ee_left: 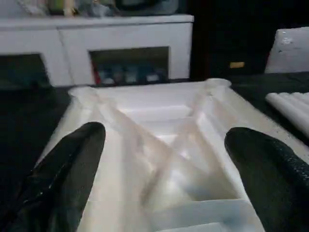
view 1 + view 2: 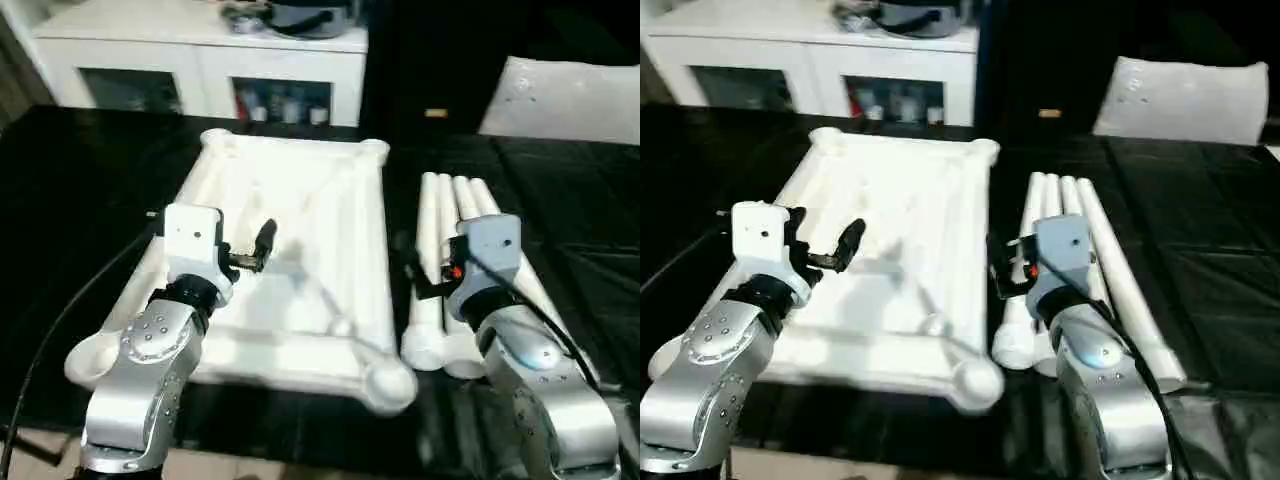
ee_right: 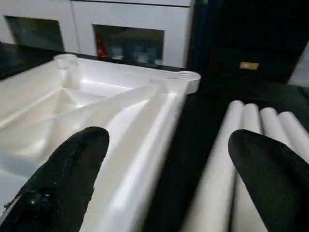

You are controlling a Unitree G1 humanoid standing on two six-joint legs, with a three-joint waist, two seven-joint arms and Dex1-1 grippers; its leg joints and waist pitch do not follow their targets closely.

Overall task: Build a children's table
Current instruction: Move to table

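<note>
- The white plastic table top (image 2: 290, 260), rectangular and lying ribbed underside up, sits beneath and ahead of my left gripper (image 1: 164, 169), which hangs spread wide and empty over its near half.
- The four long round tapered white legs (image 2: 450, 260) lie bundled side by side just under and ahead of my right gripper (image 3: 166, 164), also wide apart and holding nothing.
- I judge the main risk is a round leg rolling off the bundle if I close off-centre.
- A tilted leg could also jam at a corner socket (image 3: 186, 77).
- The right wrist view shows that far socket's open mouth; the head views show only a pale knob there.
</note>
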